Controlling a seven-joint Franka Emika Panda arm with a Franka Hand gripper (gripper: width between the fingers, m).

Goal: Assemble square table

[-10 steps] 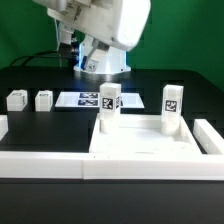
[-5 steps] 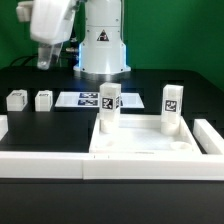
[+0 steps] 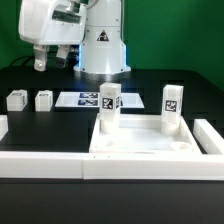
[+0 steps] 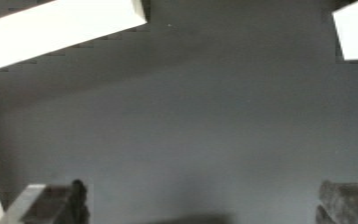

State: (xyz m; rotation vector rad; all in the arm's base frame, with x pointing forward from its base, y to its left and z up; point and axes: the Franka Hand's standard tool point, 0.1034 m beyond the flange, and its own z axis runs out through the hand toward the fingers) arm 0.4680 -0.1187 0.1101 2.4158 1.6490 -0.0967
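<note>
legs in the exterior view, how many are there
4. Two stand in the tabletop's far corners, one leg on the exterior view's left, one on its right. Two more sit loose on the table, further left, past the marker board. None seems hidden.

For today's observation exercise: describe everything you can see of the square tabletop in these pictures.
The tabletop is a white, plastic-looking square with a raised rim, lying flat on the black table just behind the low white border wall. One tagged leg stands upright in its far corner on the exterior view's left, a second leg in the far right corner. Its near corners hold no leg.
</note>
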